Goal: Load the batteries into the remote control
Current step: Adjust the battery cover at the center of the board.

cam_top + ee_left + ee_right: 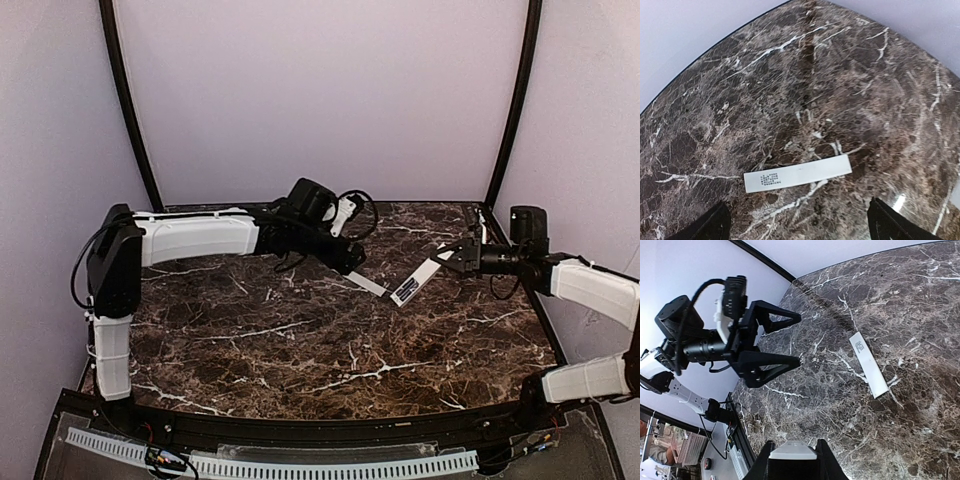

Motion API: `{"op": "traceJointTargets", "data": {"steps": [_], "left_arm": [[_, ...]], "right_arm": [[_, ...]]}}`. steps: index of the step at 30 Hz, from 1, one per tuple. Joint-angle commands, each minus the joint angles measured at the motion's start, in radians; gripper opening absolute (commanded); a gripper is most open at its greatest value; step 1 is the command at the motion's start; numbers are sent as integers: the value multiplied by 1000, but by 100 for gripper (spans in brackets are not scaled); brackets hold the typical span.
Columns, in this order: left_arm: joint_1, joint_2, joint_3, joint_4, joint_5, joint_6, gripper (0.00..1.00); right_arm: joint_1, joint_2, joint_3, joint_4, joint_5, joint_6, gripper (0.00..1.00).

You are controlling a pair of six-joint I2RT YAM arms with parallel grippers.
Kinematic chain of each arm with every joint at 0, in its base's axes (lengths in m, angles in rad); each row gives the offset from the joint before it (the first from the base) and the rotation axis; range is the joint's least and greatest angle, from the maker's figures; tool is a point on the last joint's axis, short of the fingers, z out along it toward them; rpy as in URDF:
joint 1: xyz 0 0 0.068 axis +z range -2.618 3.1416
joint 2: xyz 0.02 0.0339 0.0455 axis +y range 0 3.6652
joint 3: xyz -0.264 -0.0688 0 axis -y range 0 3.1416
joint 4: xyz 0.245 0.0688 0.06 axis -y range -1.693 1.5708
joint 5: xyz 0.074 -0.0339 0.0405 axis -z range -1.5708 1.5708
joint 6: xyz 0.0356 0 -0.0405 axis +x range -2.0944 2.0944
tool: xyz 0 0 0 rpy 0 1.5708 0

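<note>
Though well inside table edges (pixel 420 206), remote control (pixel 417 280) in right gripper (pixel 449 260).

I see a table (pixel 300 350) topped in dark brown marble with white veins. A plain pale lavender backdrop (pixel 320 90) wraps the back and both sides. A dark curved pole (pixel 130 110) rises at the far left corner, a second pole (pixel 515 100) at the far right. The near edge has a black frame (pixel 330 428) with a white slotted strip (pixel 300 466) below it. Light is soft and even. My right wrist view catches a cluttered room (pixel 670 455) past the table, too blurry to read.
</note>
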State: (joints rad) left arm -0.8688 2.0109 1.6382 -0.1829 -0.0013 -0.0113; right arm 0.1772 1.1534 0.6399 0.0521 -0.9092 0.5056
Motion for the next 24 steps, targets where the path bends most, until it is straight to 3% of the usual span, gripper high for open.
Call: {"op": "traceJointTargets", "data": {"steps": [1, 18, 24], "left_arm": [[-4, 129, 126, -63, -144, -35, 96], [-6, 601, 683, -252, -207, -19, 96], [-18, 625, 727, -408, -176, 43, 94]], "right_arm": [[-37, -16, -25, -11, -34, -19, 0], [-61, -15, -43, -21, -48, -30, 0], [-62, -18, -41, -29, -45, -34, 0]]}}
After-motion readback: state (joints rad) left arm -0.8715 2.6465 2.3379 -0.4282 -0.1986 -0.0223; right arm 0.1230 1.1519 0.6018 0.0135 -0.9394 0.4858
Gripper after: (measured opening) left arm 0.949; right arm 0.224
